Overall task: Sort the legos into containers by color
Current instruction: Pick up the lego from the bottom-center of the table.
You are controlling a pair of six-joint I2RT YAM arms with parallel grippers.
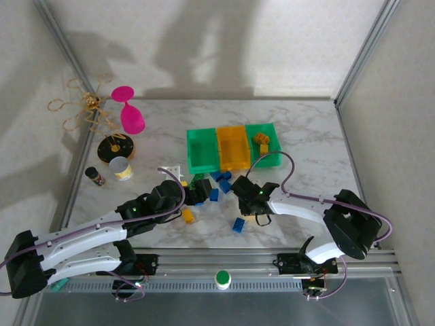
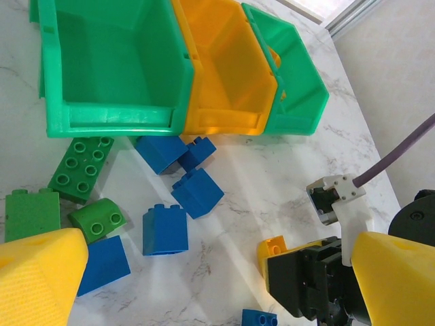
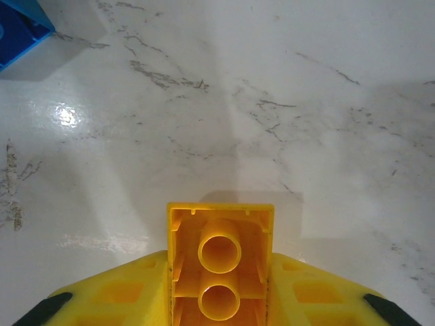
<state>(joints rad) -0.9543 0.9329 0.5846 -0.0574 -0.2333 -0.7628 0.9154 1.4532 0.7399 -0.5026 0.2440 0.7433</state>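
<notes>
Marble surface (image 3: 272, 102) lies under the right gripper (image 3: 221, 299), which is clamped on an orange-yellow brick (image 3: 221, 234), hollow side to the camera. Recommended: carry it to the right green bin and release low. The left gripper (image 2: 217, 285) hangs wide open above blue bricks (image 2: 197, 192).

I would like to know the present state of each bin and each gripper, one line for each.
Left green bin: upright, empty.
Orange-yellow bin: upright, empty.
Right green bin: upright, holds orange-yellow bricks.
Left gripper: open, holding nothing.
Right gripper: shut on an orange-yellow brick, its underside towards the wrist camera.
</notes>
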